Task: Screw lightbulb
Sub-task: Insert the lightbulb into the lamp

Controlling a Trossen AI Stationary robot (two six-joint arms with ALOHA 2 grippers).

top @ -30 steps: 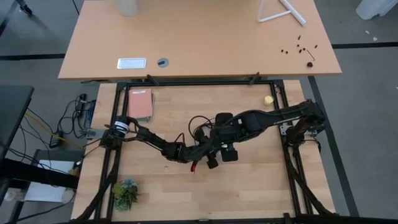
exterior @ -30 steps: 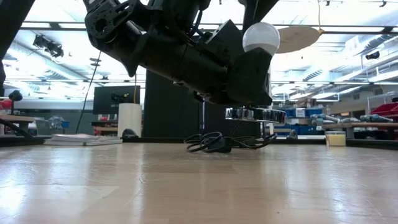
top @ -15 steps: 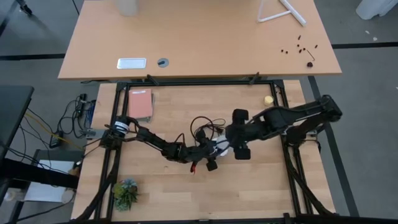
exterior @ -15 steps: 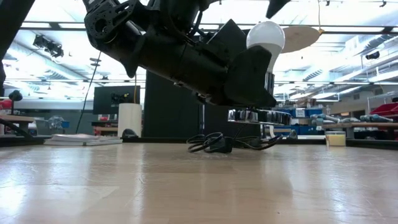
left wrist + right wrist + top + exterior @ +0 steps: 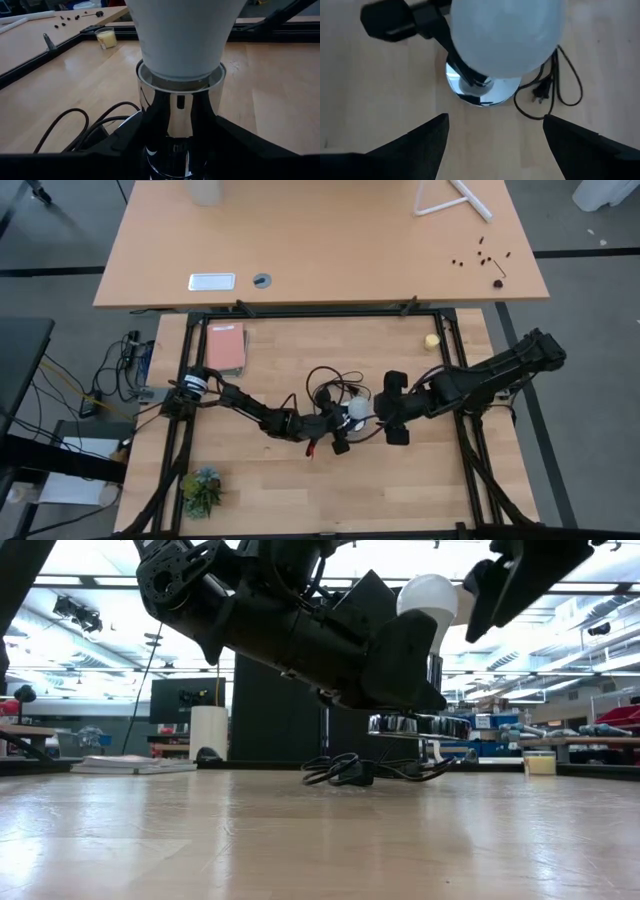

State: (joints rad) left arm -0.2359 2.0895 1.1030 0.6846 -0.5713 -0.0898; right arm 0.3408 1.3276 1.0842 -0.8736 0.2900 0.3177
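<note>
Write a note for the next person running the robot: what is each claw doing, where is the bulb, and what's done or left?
Left gripper: shut on the silver socket, holding it up off the table.
Right gripper: open and empty, just beside the lightbulb; its fingers are spread wide apart.
Lightbulb: standing upright with its base down in the socket; the black cord trails on the table.
Done: the bulb is seated in the socket and the right gripper has let go.
Left: I cannot tell how tight the bulb is. Check it, give another turn if loose, then set the socket down.
</note>
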